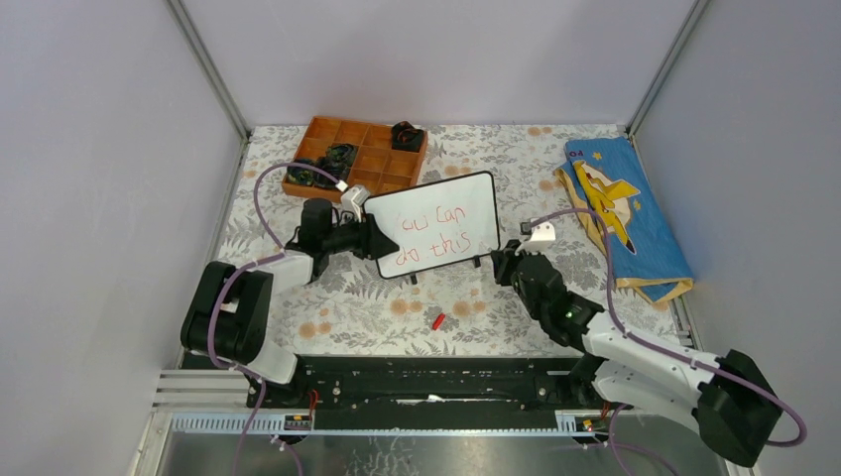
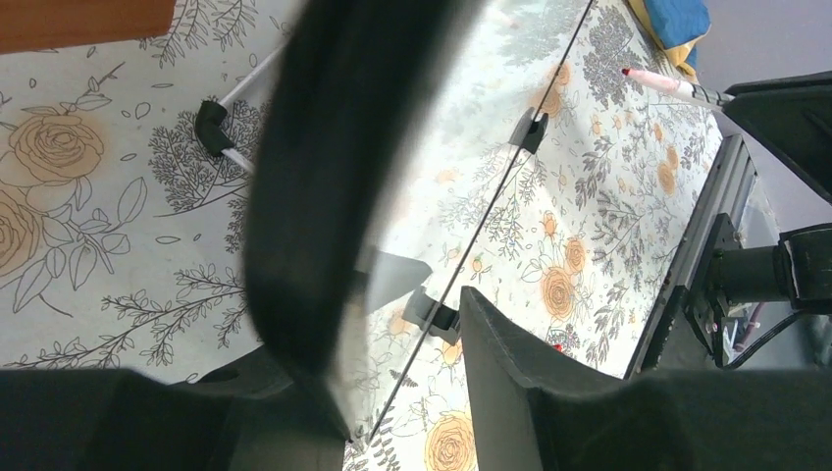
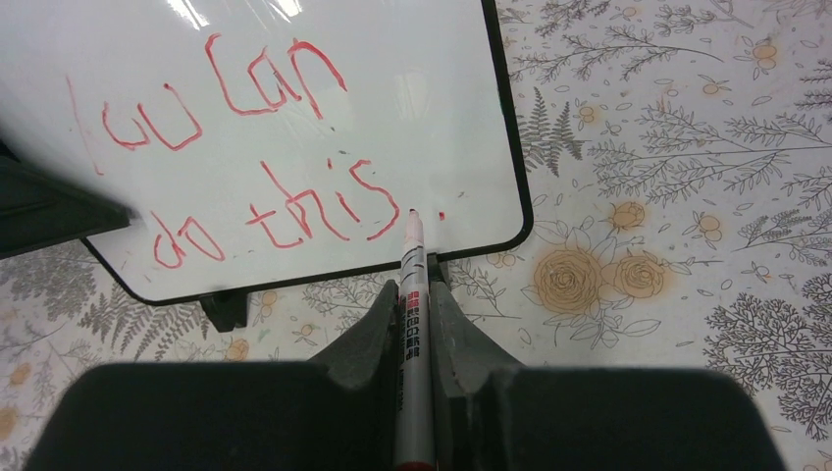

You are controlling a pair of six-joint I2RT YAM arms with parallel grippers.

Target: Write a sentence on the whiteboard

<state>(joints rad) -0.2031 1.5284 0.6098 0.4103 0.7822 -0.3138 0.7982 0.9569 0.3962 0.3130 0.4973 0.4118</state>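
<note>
The whiteboard [image 1: 458, 213] stands tilted on the flowered table, and the red sentence [image 1: 434, 238] on it reads roughly "you can do this" in two lines [image 3: 285, 211]. My left gripper [image 1: 371, 241] is part open around the whiteboard's left edge. In the left wrist view the thin board edge [image 2: 491, 196] runs between the fingers. My right gripper [image 3: 414, 289] is shut on a white marker [image 3: 413, 314]. The marker's tip is held off the board, in front of its lower right, just after "this", beside a small red dot [image 3: 442, 214].
An orange compartment tray [image 1: 337, 129] with dark items sits at the back left. A blue and yellow cloth [image 1: 625, 208] lies at the right. A small red cap [image 1: 437, 320] lies on the table in front of the board. Grey walls enclose the table.
</note>
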